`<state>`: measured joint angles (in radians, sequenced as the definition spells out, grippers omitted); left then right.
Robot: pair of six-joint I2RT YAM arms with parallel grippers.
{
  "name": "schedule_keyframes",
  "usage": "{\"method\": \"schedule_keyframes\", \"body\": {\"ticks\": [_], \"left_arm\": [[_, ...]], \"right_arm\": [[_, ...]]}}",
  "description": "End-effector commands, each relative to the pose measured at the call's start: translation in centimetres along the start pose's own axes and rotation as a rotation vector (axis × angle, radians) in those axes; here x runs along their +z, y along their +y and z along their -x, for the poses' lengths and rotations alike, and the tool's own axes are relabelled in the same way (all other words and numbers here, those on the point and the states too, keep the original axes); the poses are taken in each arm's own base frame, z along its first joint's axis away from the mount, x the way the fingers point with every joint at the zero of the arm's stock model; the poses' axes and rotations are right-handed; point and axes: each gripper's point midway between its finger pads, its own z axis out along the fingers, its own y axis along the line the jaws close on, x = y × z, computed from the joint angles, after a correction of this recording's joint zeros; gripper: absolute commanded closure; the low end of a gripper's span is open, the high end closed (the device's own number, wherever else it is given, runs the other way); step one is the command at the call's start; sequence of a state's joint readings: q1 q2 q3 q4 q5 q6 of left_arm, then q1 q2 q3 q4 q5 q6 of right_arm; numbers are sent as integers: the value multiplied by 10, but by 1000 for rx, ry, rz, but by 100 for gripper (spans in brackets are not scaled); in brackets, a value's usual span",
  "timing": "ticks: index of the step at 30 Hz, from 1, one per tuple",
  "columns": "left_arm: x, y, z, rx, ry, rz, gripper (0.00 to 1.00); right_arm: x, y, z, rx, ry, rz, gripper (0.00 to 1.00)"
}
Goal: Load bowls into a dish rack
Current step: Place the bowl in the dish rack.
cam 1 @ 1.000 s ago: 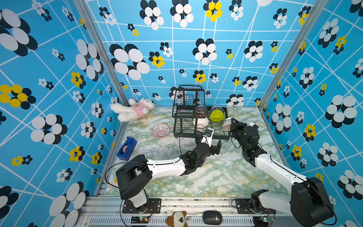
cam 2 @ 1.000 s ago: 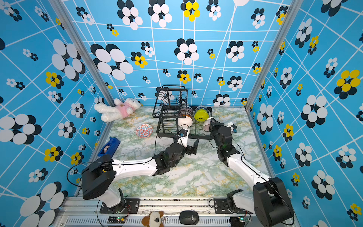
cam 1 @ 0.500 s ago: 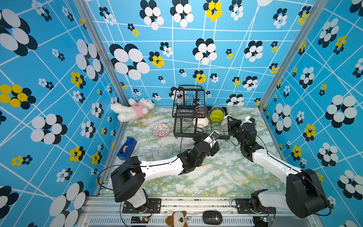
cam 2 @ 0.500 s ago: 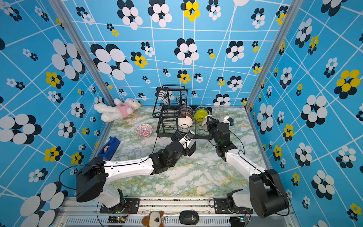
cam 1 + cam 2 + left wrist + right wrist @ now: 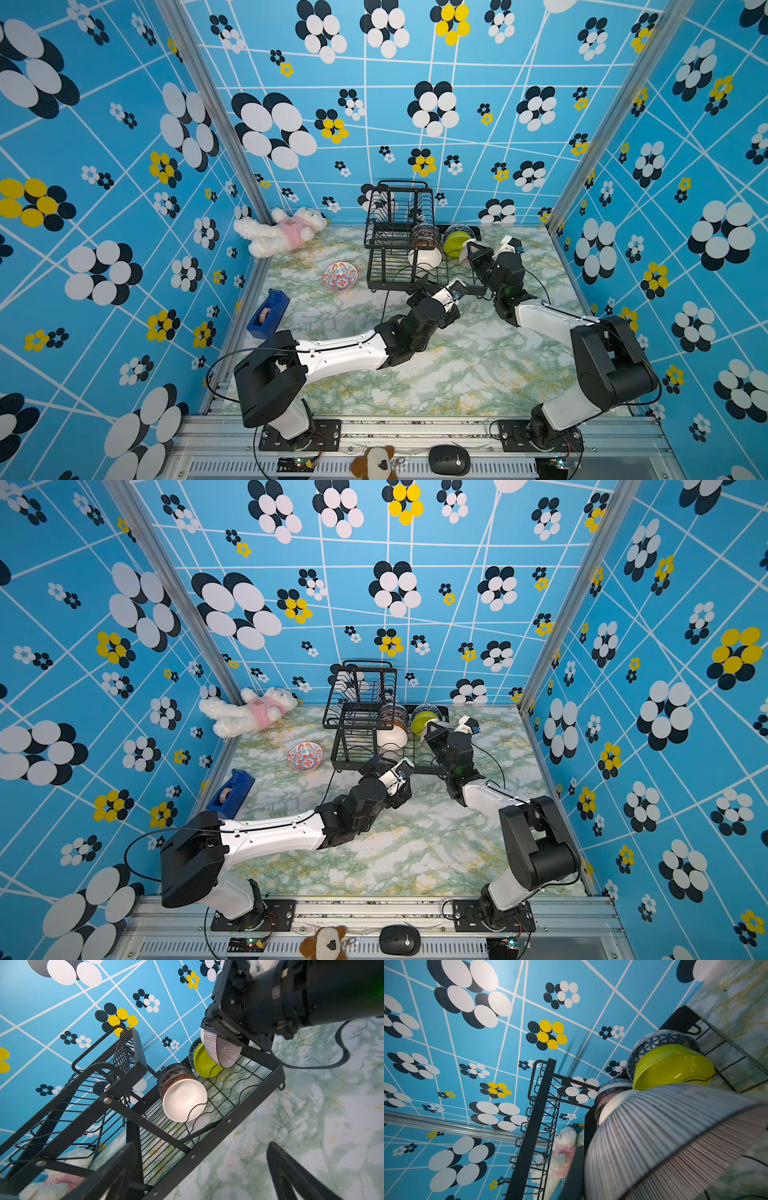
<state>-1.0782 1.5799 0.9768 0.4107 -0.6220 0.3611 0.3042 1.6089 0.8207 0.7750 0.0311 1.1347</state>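
Dish rack lower tray: white bowl and lime bowl seated on edge. Right jaws clamped on ribbed bowl, tilted over the tray beside the lime one, not yet slotted. Left jaws wide apart, empty. Floral bowl left on desk.

right tool | ribbed bowl carried deeper over dish rack | now beside green bowl
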Motion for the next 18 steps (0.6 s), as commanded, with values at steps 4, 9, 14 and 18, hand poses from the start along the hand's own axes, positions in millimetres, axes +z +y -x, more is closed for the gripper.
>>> {"method": "schedule_keyframes", "body": {"ticks": [4,9,14,18], "left_arm": [[8,6,-17,22,45,20,1],[12,11,-24,3,65,24,1],[15,14,-28,-27,71,18,1],[18,14,-33,-28,82,18,1]], "right_arm": [[20,38,18,-44,-81,189,100],[39,32,12,-26,-84,229,100],[58,22,7,-13,-86,246,100],[69,11,2,-1,-84,237,100]]}}
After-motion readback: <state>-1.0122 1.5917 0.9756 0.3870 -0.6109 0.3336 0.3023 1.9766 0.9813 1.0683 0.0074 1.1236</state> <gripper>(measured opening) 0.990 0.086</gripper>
